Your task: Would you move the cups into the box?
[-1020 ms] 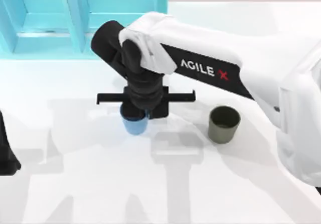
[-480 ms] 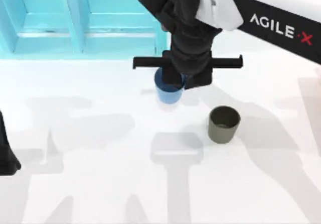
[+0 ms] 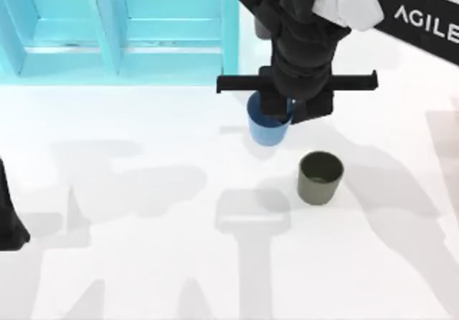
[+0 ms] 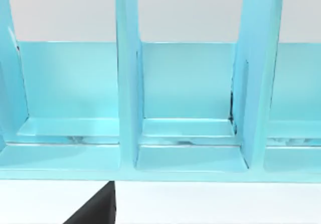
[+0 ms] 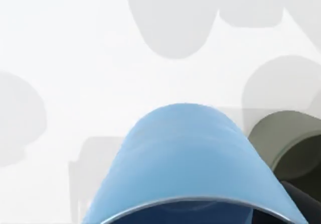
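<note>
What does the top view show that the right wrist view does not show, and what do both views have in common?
Top view alone: the compartmented turquoise box along the table's far edge, the right gripper from above, shut on the cup near the box's right end, and the parked left arm at the left edge.
Right wrist view alone: the blue cup's outer wall close up.
Both: the bright blue tapered cup, the dark olive-grey cup and the white table.

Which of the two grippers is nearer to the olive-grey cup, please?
The right. The right gripper holds the blue cup just beyond the olive-grey cup; the left arm sits parked at the table's far left edge.
</note>
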Action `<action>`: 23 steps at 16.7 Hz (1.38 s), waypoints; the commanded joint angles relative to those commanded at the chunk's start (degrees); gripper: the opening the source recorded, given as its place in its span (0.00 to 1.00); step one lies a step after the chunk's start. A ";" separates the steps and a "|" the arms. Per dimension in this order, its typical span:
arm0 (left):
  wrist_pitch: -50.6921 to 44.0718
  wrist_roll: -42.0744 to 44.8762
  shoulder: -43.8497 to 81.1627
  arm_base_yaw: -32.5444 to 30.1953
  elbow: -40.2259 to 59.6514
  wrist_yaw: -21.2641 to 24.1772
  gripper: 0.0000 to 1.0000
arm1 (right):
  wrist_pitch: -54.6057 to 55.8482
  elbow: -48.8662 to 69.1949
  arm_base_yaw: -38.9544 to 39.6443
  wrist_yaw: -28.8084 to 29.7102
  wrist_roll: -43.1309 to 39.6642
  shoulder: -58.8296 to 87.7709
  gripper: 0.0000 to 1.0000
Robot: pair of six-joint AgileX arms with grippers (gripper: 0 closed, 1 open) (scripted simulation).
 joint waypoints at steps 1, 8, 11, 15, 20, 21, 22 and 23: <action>0.00 0.00 0.00 0.00 0.00 0.00 1.00 | -0.23 -0.07 -0.58 -0.10 -0.60 -0.08 0.00; 0.00 0.00 0.00 0.00 0.00 0.00 1.00 | -3.49 -5.65 -18.72 -2.12 -18.66 -5.98 0.00; 0.00 0.00 0.00 0.00 0.00 0.00 1.00 | -5.43 -9.47 -30.24 -3.34 -29.99 -9.95 0.00; 0.00 0.00 0.00 0.00 0.00 0.00 1.00 | -7.80 -16.05 -47.58 -5.32 -47.24 -16.81 0.00; 0.00 0.00 0.00 0.00 0.00 0.00 1.00 | -10.09 -24.60 -68.66 -7.80 -68.31 -25.81 0.00; 0.00 0.00 0.00 0.00 0.00 0.00 1.00 | -10.46 -25.89 -71.72 -8.18 -71.35 -27.17 0.00; 0.00 0.00 0.00 0.00 0.00 0.00 1.00 | -10.77 -26.97 -74.24 -8.49 -73.85 -28.30 0.00; 0.00 0.00 0.00 0.00 0.00 0.00 1.00 | -10.94 -27.88 -76.20 -8.72 -75.80 -29.28 0.00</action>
